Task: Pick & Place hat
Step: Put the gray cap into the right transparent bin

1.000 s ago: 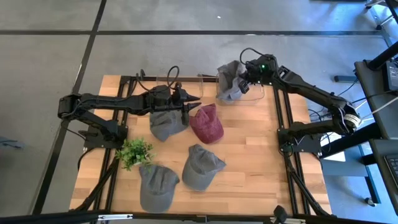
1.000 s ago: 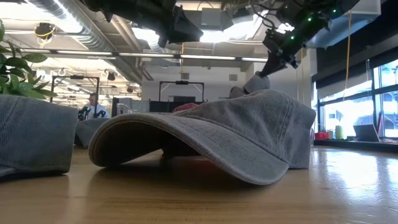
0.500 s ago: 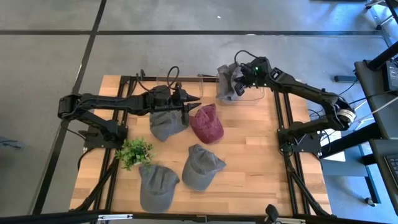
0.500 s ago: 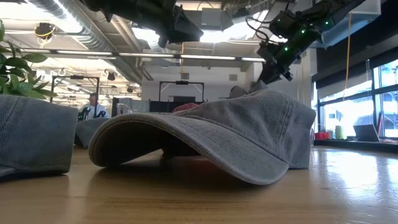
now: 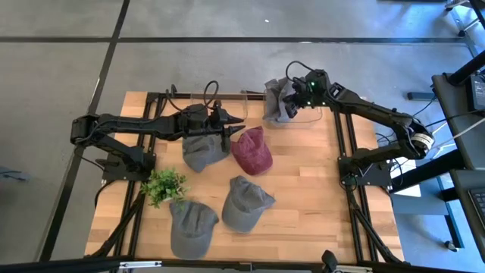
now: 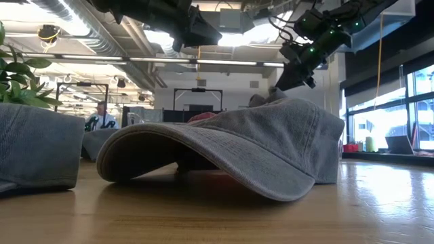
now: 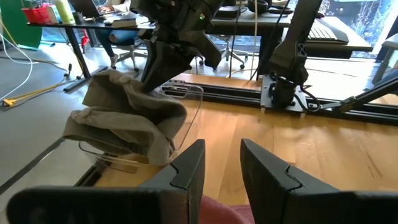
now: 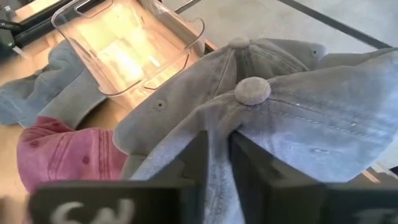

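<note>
My right gripper (image 5: 292,94) is opening on a grey hat (image 5: 277,101) at the left end of the clear bin (image 5: 307,114) at the table's far edge. The right wrist view shows a second top button (image 8: 238,42) beyond the held hat's button (image 8: 252,90). My left gripper (image 5: 239,121) is open and empty; it hovers over another grey hat (image 5: 203,152) that lies on the table beside a red hat (image 5: 252,150). Two more grey hats (image 5: 244,203) (image 5: 191,227) lie nearer the front. My right gripper has a bunched fold of the grey hat's crown (image 8: 219,118), just beside its top button, between its two fingers. The fingers come from above, slanting toward the table's left. The hat hangs crumpled below them (image 7: 124,118), its lower part lying over the bin's left end.
A small green plant (image 5: 163,184) stands at the table's left, near the front. Black frame rails run along the left and right sides (image 5: 348,152). Bare wood shows at the right front (image 5: 318,205).
My right gripper has gone a little toward the table's left with the grey hat, and is now opening on it. The hat now sits lower and more bunched over the bin's left end.
</note>
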